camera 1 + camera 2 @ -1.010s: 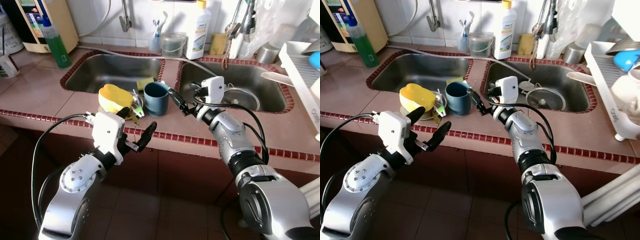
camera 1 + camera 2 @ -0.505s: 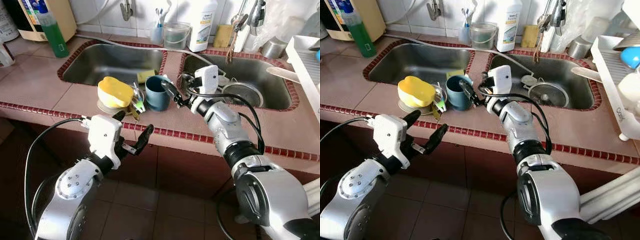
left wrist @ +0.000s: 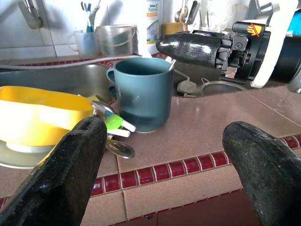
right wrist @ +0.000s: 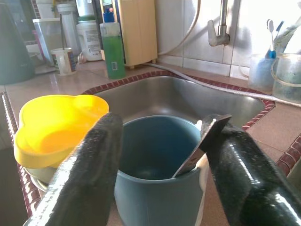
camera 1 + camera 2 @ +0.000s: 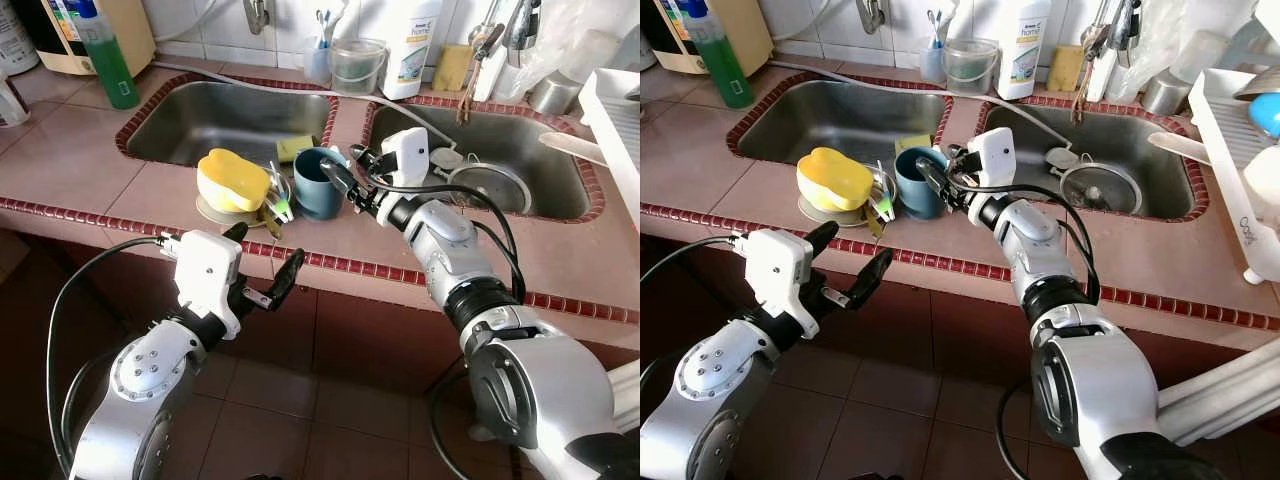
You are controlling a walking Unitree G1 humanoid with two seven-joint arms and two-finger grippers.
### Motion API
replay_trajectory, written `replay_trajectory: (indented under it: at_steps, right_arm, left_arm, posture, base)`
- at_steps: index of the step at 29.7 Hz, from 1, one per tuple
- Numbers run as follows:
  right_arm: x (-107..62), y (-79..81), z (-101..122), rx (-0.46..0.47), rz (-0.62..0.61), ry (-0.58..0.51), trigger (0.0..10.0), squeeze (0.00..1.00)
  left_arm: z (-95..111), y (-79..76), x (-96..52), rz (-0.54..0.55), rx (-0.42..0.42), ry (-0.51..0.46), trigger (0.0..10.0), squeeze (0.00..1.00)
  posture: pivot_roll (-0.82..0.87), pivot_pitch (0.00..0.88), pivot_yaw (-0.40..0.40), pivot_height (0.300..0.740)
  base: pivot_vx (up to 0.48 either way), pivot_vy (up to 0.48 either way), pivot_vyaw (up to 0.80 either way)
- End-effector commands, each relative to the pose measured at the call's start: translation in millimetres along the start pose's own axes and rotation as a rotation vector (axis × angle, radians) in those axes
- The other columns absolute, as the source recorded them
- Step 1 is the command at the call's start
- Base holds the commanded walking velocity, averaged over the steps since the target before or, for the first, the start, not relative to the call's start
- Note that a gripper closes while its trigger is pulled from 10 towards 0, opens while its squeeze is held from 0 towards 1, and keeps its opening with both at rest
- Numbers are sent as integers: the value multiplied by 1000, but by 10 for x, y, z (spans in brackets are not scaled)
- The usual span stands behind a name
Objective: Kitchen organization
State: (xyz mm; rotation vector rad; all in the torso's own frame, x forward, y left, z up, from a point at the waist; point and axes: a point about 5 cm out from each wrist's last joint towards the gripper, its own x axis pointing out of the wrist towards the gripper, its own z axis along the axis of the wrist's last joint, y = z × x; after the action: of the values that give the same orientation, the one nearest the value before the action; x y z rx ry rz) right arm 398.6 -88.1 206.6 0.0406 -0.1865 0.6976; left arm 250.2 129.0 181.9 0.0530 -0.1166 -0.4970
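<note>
A blue mug stands on the tiled counter between two sinks, with a metal utensil leaning inside it. My right gripper is open at the mug's rim, one finger on each side of the cup in the right wrist view. Left of the mug, a yellow bowl sits on a plate, with spoons beside it. My left gripper is open with nothing in it. It hangs in front of the counter's red-tiled edge, below the bowl and facing the mug.
A left sink holds a yellow sponge; a right sink holds a strainer. A green bottle, clear cup and white detergent bottle line the back. A white dish rack stands at the right.
My right gripper has moved left up to the mug's rim, its fingers now on either side of the cup. The left arm has barely moved. The camera has shifted slightly.
</note>
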Motion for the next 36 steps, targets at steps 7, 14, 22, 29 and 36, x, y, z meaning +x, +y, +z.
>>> replay_trajectory:
  at_steps: [7, 14, 22, 29, 36]
  right_arm:
    - [11, 18, 20, -7, 10, -20, 0, 0]
    - [18, 19, 31, -8, 8, -23, 0, 0]
    - [38, -3, 96, -13, -1, -40, 0, 0]
    - [76, -16, 199, -15, -11, -75, 0, 0]
    - [92, -30, 251, -14, -19, -91, 0, 0]
  left_arm:
    - [35, -17, 1, -6, 12, -9, 10000, 0]
    - [38, -15, 17, -11, 14, -11, 10000, 0]
    - [31, -25, 31, -11, 13, -14, 10000, 0]
    - [25, -31, 38, -7, 10, -18, 10000, 0]
    - [4, -29, 59, -6, 10, -18, 10000, 0]
  posture:
    - [2, 130, 18, 740]
    - [-1, 123, 22, 740]
    - [-4, 110, 21, 740]
    - [-9, 92, 19, 740]
    - [-12, 80, 17, 740]
  base:
    - [0, 0, 0]
    - [0, 0, 0]
    - [0, 0, 0]
    - [0, 0, 0]
    - [0, 0, 0]
